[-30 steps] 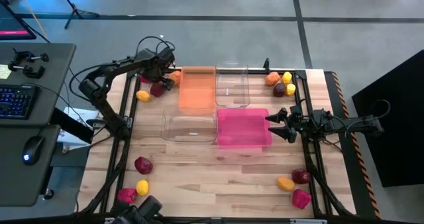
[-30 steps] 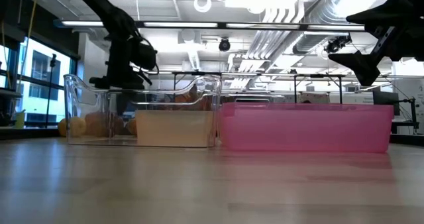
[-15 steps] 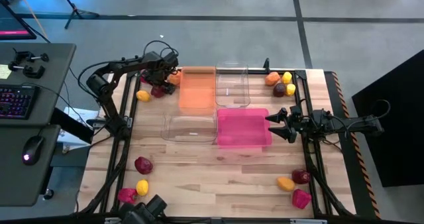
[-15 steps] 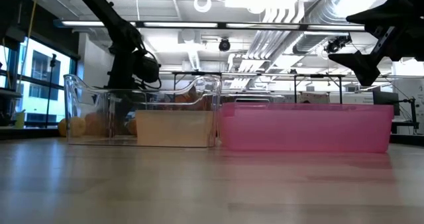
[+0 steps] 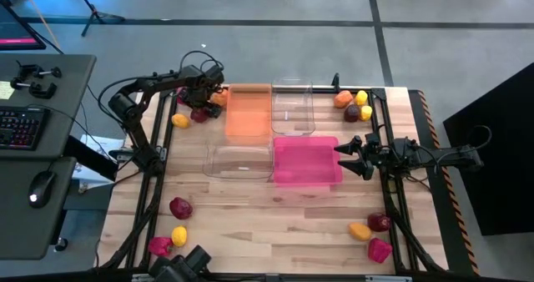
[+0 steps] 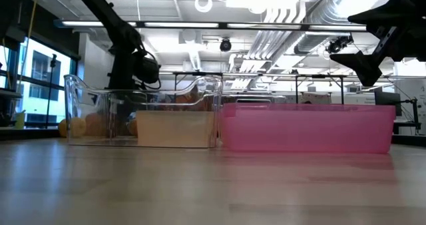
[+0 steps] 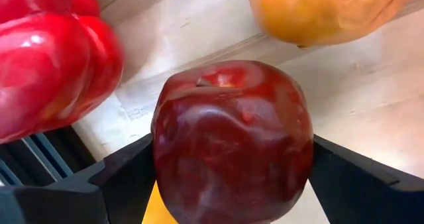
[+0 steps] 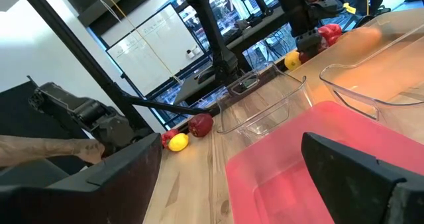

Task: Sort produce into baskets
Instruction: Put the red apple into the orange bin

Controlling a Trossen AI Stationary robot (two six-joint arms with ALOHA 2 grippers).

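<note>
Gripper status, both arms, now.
Left gripper: closed on the dark red apple, at the far left corner of the table.
Right gripper: open, empty, hovering at the pink bin.

Left end effector (image 5: pixel 203 105) over maroon fruit (image 5: pixel 198 113) beside orange bin (image 5: pixel 248 111), right end effector (image 5: pixel 349 158) beside pink bin (image 5: pixel 305 161)

No text, label, brand, number or sign can be read in any view. The whiteboard (image 8: pixel 156 37) in the room beyond the table carries faint markings, too small to make out, and the monitor (image 5: pixel 17 27) at the 10 o'clock edge of the overhead view shows only a coloured glow.
</note>
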